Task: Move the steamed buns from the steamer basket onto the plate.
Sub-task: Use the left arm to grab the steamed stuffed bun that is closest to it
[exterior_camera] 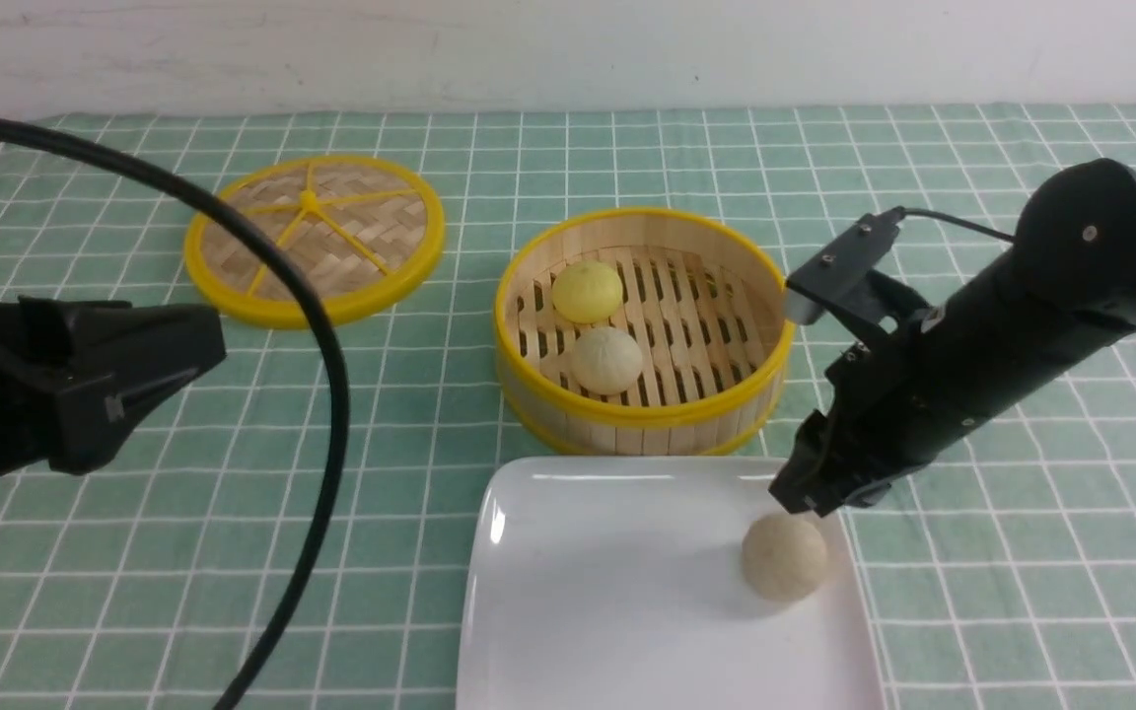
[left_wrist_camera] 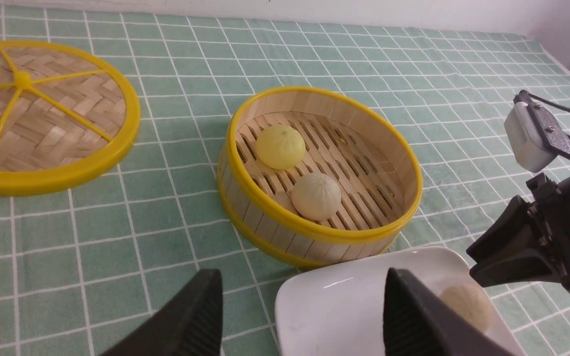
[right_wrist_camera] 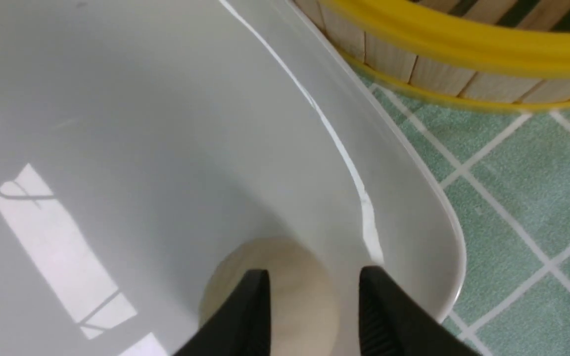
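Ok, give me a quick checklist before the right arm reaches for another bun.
1. Plated bun rests on the plate, near its right edge: ok.
2. Right gripper: fingers apart above it, holding nothing: ok.
3. Steamer basket emptied: not ok, yellow bun and cream bun sit inside.
4. Lid off the basket, lying apart to its left: ok.
5. Left gripper open, empty, away from the basket: ok.

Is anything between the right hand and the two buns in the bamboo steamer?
Only the wall of the round bamboo steamer basket; the right hand must rise over it to reach the pale yellow bun and cream bun.
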Motion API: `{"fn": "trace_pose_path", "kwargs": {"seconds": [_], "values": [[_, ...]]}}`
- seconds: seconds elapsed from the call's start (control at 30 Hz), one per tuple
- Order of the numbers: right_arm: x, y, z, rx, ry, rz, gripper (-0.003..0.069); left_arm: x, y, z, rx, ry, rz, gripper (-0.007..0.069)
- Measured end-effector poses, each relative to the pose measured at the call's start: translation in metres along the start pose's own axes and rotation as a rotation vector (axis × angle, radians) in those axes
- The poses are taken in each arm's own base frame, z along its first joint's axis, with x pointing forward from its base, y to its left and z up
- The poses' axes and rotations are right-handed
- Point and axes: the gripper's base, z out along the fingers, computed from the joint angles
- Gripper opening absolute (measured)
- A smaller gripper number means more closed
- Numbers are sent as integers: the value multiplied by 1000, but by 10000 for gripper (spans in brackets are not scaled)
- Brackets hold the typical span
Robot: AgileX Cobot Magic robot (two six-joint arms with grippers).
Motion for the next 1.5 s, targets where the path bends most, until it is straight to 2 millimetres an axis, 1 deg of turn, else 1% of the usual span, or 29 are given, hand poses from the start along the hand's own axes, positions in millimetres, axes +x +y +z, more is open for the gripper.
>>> {"fn": "trace_pose_path", "kwargs": {"seconds": [0.13,0.23,0.27,0.3,0.33,0.4,0.43,0.53,0.57,0.6,0.63,0.67,0.7,0.73,0.77,0.83,0.97,1.1,1.13,1.17,1.2,1.23,1.5], "values": [[-1,1,-1,-4,-6,6,274,0,-2,0,17,4,-10,449],[-2,2,-7,5,-29,1,274,0,-2,3,51,4,-53,449],[-6,4,-17,25,-68,-9,274,-1,-2,7,74,12,-75,449],[-6,5,-19,28,-74,-10,274,-1,-1,8,76,16,-77,449],[-11,9,-35,53,-131,-26,274,-2,1,14,92,34,-73,449],[-15,14,-53,72,-185,-43,274,-3,3,19,103,47,-64,449],[-18,20,-72,91,-240,-64,274,-5,6,29,121,69,-53,449],[-20,32,-107,120,-334,-98,274,-11,7,48,166,115,-37,449],[-19,35,-114,124,-351,-106,274,-14,5,55,185,129,-29,449],[-17,41,-128,133,-383,-120,274,-16,5,65,203,149,-25,449],[-16,44,-134,135,-393,-128,274,-16,4,72,212,164,-25,449],[-12,50,-145,134,-408,-141,274,-20,3,88,232,185,-9,449],[-9,56,-157,134,-426,-150,274,-20,2,102,248,213,3,449],[-8,57,-158,134,-428,-151,274,-21,3,107,248,219,5,449],[-3,63,-168,132,-436,-159,274,-21,2,121,262,240,22,449],[4,70,-182,138,-440,-171,274,-22,-2,146,288,276,65,449],[16,75,-191,154,-394,-180,274,-18,-4,180,300,341,145,449],[23,73,-191,168,-324,-152,274,-16,-5,198,288,363,207,449],[26,72,-189,172,-287,-127,274,-16,-7,205,283,367,227,449],[27,72,-189,174,-279,-121,274,-16,-7,207,281,368,234,449],[28,71,-189,179,-260,-102,274,-14,-10,214,276,368,248,449],[29,71,-189,180,-256,-98,274,-14,-10,215,275,367,251,449],[31,71,-188,176,-236,-75,274,-3,-23,263,243,361,314,449]]}}
